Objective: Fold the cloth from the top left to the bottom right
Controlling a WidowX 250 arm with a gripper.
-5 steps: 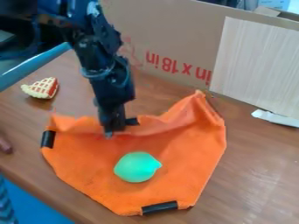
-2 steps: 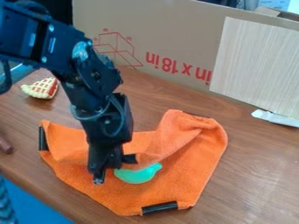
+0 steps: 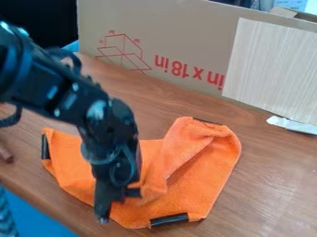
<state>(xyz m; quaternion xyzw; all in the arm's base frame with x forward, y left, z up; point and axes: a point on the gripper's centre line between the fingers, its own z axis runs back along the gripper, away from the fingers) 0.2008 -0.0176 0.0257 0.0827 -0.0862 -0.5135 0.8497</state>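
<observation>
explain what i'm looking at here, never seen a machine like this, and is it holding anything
The black machine is a robot arm, coming in from the upper left and ending in a gripper. One fixed camera looks down at a slant on the wooden table.

On the table lies an orange cloth, partly folded, with black strips at its edges. Behind it stand a cardboard box and a pale panel.

The gripper is low at the cloth's folded part, near the front. It may be holding the cloth, but I can't see the grip clearly enough to be sure. The task is to fold the cloth.
</observation>
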